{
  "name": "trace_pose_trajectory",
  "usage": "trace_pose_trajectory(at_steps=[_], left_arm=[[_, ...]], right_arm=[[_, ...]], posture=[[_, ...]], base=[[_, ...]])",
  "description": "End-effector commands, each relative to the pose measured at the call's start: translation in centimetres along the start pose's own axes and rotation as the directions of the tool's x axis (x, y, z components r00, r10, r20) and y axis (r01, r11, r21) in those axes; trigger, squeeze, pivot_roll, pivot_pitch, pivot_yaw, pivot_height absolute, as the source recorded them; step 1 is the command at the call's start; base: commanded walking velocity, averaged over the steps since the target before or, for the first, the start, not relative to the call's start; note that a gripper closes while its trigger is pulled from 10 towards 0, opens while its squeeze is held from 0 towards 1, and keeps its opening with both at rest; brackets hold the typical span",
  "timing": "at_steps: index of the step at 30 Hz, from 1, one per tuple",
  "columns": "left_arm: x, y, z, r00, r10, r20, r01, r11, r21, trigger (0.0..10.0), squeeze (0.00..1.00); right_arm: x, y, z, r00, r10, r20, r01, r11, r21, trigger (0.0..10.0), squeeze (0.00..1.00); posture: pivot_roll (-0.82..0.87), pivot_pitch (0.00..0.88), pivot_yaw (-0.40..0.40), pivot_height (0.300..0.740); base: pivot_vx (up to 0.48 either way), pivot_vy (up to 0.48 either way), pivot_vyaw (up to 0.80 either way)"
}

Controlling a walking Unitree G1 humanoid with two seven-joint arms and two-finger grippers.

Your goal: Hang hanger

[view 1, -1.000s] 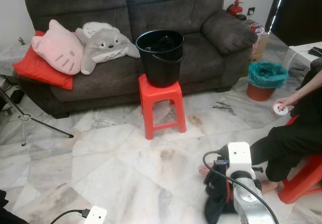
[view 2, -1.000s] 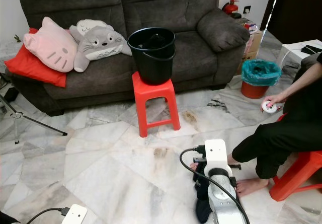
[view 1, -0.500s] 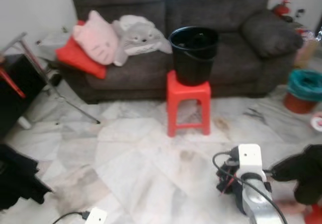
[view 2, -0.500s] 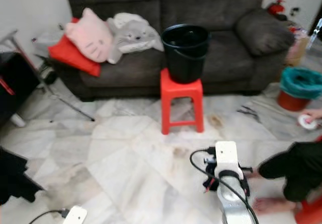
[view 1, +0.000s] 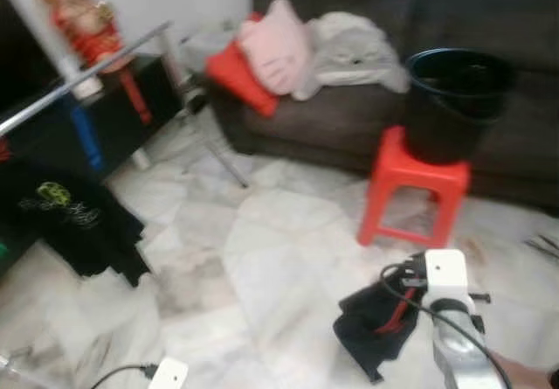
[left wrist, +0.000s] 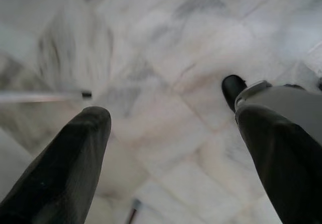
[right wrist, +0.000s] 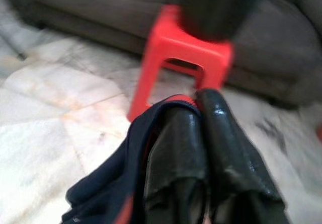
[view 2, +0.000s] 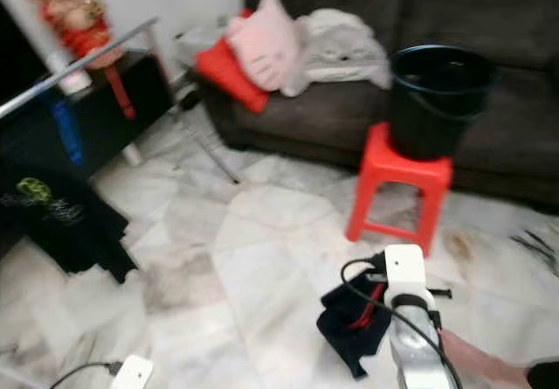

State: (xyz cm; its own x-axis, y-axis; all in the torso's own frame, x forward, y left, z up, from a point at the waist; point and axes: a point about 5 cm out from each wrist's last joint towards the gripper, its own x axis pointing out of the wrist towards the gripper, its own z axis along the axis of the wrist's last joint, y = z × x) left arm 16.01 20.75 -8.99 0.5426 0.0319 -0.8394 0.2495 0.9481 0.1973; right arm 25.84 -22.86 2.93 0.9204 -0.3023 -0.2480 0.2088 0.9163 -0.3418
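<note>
My right gripper is shut on a dark garment with red trim on it. The bundle hangs low over the marble floor, in front of the red stool. In the right wrist view the two black fingers press together with the dark cloth draped beside them. A silver clothes rail slants across the left, with a black T-shirt hanging under it. My left gripper hangs open over bare floor, holding nothing.
A black bucket stands on the red stool before the dark sofa, which carries pink, red and grey cushions. A black cabinet sits behind the rail. A person's foot lies at the lower right. Views are blurred.
The camera has swung left: the sofa and stool shifted right, and the rail with the black T-shirt came into view. The garment stays in my right gripper.
</note>
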Motion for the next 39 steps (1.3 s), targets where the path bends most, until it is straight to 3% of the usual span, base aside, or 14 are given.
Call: trace_pose_trajectory(at_steps=[1, 18, 29, 39], left_arm=[[-0.3, 0.4, -1.1, 0.999, 0.018, -0.033, -0.019, 1.000, -0.017, 10.0, 0.00], [-0.1, -1.0, -1.0, 1.000, 0.009, -0.029, -0.011, 0.997, -0.079, 10.0, 0.00], [-0.1, -1.3, -0.9, 1.000, 0.004, -0.023, -0.006, 0.995, -0.100, 10.0, 0.00], [-0.1, -1.1, -0.9, 1.000, -0.005, -0.024, 0.002, 0.994, -0.109, 10.0, 0.00]], right_arm=[[0.1, 1.0, 0.9, 0.999, 0.025, 0.039, -0.026, 0.999, 0.020, 10.0, 0.00], [0.5, 0.0, 1.4, 0.997, 0.056, 0.053, -0.055, 0.998, -0.017, 10.0, 0.00], [0.5, 0.0, 1.4, 0.997, 0.061, 0.043, -0.060, 0.998, -0.022, 10.0, 0.00], [0.3, 0.5, 0.9, 0.998, 0.056, 0.016, -0.056, 0.998, 0.016, 10.0, 0.00]], posture=[[-0.24, 0.000, 0.089, 0.740], [-0.26, 0.000, 0.024, 0.740], [-0.26, 0.000, 0.022, 0.740], [-0.25, 0.000, 0.035, 0.740]], base=[[0.000, 0.000, 0.80], [0.000, 0.000, 0.80], [0.000, 0.000, 0.80], [0.000, 0.000, 0.06]])
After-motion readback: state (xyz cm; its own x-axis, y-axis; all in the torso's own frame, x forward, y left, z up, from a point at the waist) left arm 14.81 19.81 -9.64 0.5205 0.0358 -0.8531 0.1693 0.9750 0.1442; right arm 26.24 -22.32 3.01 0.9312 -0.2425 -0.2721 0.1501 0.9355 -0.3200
